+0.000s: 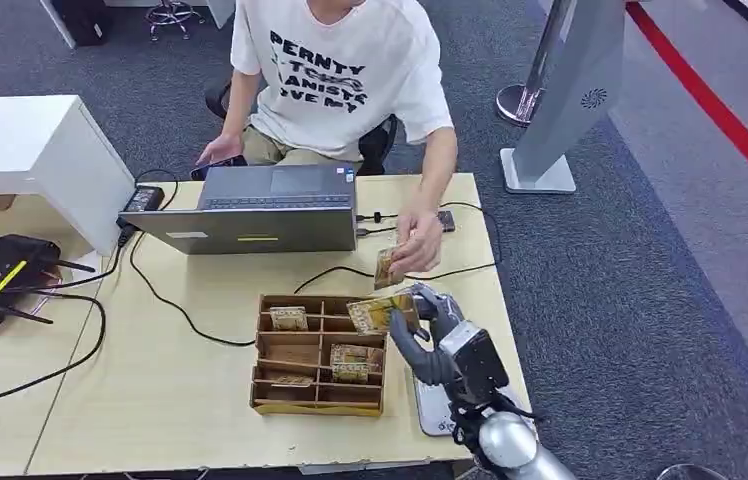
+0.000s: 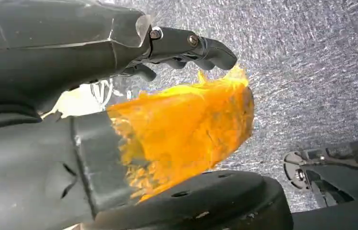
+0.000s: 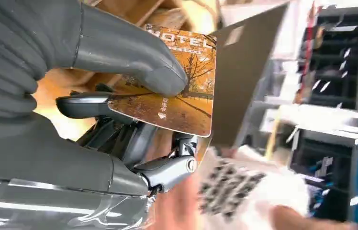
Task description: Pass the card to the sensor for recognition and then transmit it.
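Card [image 3: 177,91], printed with an autumn scene and the word HOTEL, is pinched between the thumb [image 3: 134,57] and the dark fingers [image 3: 83,103] of the right hand [image 1: 428,322], held above the wooden tray's [image 1: 318,405] right edge. Judged from this, the step in hand is bringing the card to the sensor, with a person's hand [image 1: 418,245] just beside, holding another card; the next move calls for presenting the pinched card there. The head view gives this layout, the right wrist view the print and pinch, while the left hand [image 2: 186,48] hangs over carpet, fingers open, grasp unclear.

Wooden box [image 1: 318,355] lies on table [image 1: 190,400] before laptop [image 1: 260,210].
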You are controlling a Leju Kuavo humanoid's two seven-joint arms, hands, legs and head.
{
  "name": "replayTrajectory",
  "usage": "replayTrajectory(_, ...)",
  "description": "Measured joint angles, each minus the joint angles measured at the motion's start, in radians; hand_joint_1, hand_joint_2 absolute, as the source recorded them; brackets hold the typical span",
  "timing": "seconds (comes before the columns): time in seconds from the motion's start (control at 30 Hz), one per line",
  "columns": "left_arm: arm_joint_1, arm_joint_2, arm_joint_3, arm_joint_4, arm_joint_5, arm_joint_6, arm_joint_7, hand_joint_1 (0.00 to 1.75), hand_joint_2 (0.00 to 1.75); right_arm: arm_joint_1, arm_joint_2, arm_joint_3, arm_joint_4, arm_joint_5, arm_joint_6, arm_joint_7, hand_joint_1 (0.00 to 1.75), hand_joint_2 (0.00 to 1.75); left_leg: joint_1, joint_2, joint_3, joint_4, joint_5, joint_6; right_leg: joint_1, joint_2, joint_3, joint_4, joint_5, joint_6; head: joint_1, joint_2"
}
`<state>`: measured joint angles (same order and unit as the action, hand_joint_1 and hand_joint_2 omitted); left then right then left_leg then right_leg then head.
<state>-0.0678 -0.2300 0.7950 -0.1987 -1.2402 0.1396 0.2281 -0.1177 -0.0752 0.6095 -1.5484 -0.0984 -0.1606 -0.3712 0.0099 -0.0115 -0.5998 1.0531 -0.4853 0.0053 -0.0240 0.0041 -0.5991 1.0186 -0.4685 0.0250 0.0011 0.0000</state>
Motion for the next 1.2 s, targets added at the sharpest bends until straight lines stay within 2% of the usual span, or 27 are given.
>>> replayTrajectory(0.3, 0.001, 0.0, 0.008, 0.0, 0.01, 0.009, 0.0, 0.0, 0.0, 0.146, -0.059, -0.125, -0.008, -0.013, 0.015, -0.01, 1.75, 1.75, 0.0, 0.0, 0.0, 0.0, -0.001, 0.0, 0.0, 0.0, 0.0, 0.0, 0.0, 0.0, 0.0, 0.0)
replayTrajectory(0.57, 0.001, 0.0, 0.015, 0.0, 0.014, 0.013, 0.0, 0.0, 0.0, 0.195, -0.082, -0.168, -0.008, 0.005, 0.011, 0.004, 1.75, 1.75, 0.0, 0.0, 0.0, 0.0, -0.001, -0.001, 0.0, 0.0, 0.0, 0.0, 0.0, 0.0, -0.001, 0.0)
replayTrajectory(0.77, 0.001, 0.0, 0.022, 0.0, 0.016, 0.02, -0.006, 0.0, 0.0, 0.251, -0.13, -0.218, -0.008, 0.019, -0.016, 0.008, 1.75, 1.75, 0.0, 0.0, 0.0, 0.0, -0.002, 0.0, 0.0, 0.0, 0.0, 0.0, 0.0, 0.0, 0.0, 0.0)
replayTrajectory(1.0, 0.001, 0.001, 0.023, 0.0, 0.013, 0.024, -0.006, 0.0, 0.0, 0.266, -0.159, -0.223, 0.008, 0.12, -0.045, 0.058, 1.75, 1.75, 0.0, 0.0, 0.0, 0.0, -0.002, 0.001, 0.0, 0.0, 0.0, 0.0, 0.0, 0.0, 0.0, 0.0)
replayTrajectory(1.2, 0.001, 0.001, 0.023, 0.0, 0.01, 0.027, -0.006, 0.0, 0.0, 0.261, -0.187, -0.169, 0.044, 0.175, -0.045, 0.097, 1.75, 1.75, 0.0, 0.0, 0.0, 0.0, -0.002, 0.0, 0.0, 0.0, 0.0, 0.0, 0.0, 0.0, 0.0, 0.0)
